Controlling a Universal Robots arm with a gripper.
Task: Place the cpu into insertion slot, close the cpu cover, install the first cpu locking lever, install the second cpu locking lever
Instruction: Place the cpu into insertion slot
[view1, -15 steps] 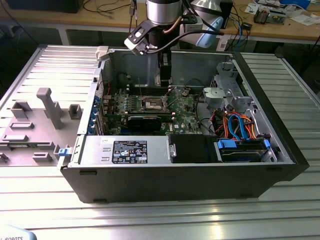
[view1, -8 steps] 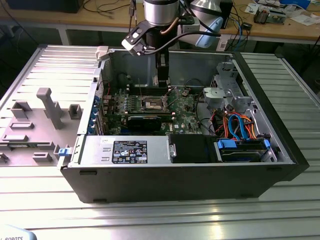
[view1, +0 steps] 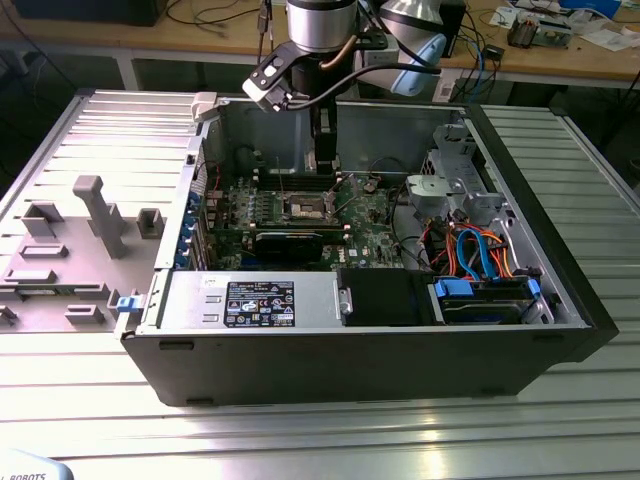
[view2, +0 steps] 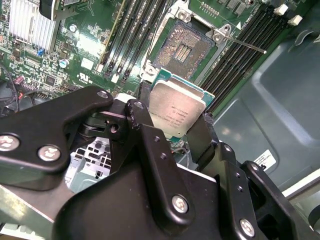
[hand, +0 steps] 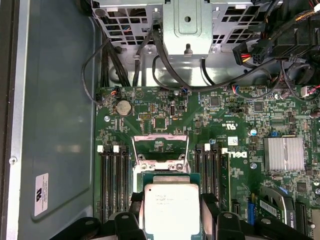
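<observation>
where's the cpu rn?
In both wrist views the cpu is clamped in the gripper, over the motherboard near the open socket, not yet in it.

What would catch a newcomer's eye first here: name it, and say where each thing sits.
The small square silver-topped cpu stands out first, clamped between the arm's black jaws above the green motherboard. Close by, in the second wrist view, the square socket of gold contacts lies bare. In the exterior view all this sits inside an open black computer case on a ribbed metal table.
</observation>
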